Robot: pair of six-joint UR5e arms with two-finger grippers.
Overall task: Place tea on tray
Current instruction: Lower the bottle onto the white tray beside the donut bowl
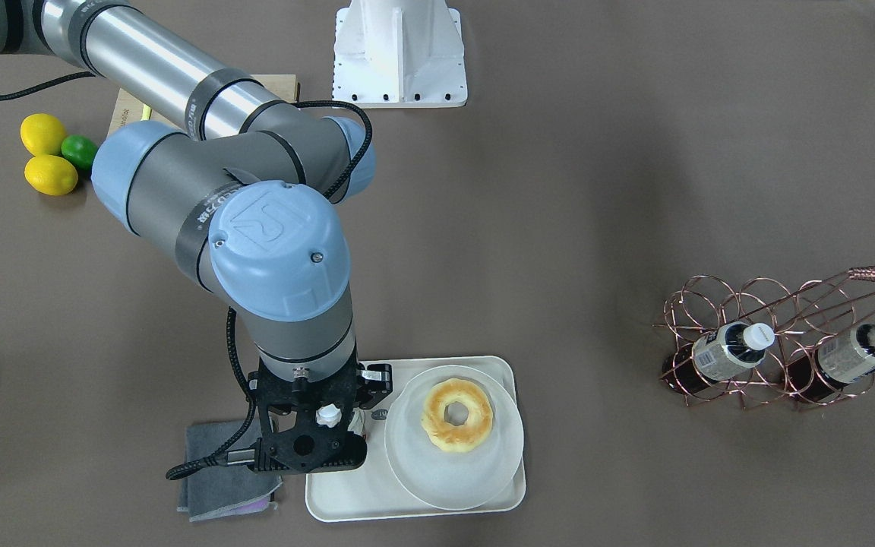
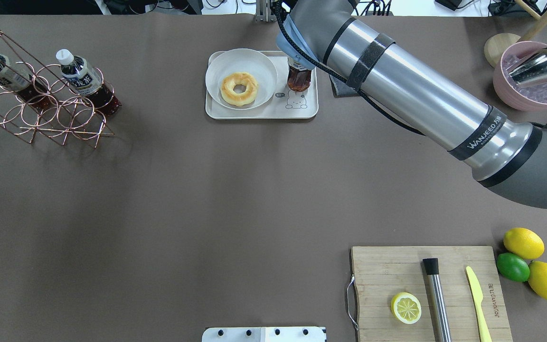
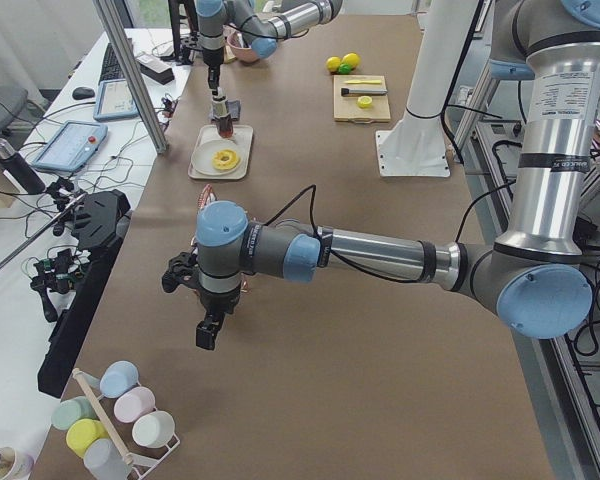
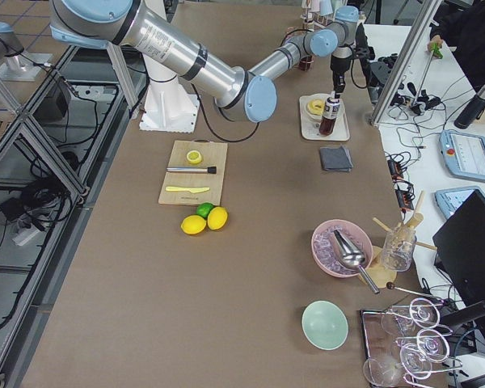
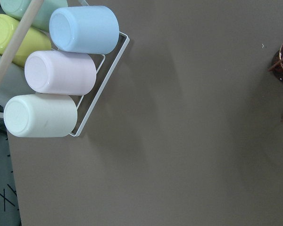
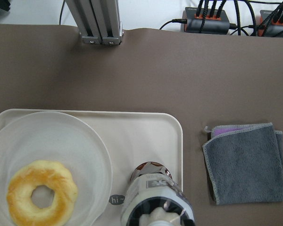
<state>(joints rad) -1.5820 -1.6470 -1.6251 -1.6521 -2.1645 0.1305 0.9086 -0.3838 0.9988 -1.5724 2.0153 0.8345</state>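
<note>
Right pincer (image 1: 325,427) clamped on tea (image 2: 298,80), upright below it, over tray (image 2: 259,113). Ease down till base flat, then part jaws; avoid plate (image 2: 217,71) beside. Left pincer (image 3: 207,336): open and empty, above the table.

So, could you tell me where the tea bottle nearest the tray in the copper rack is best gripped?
Take the tea bottle by its white cap and neck, coming from above on the side away from the tray. It lies slanted through the copper rack, cap end raised and poking free. Wires cross its body, so it probably slides out along its axis.
</note>
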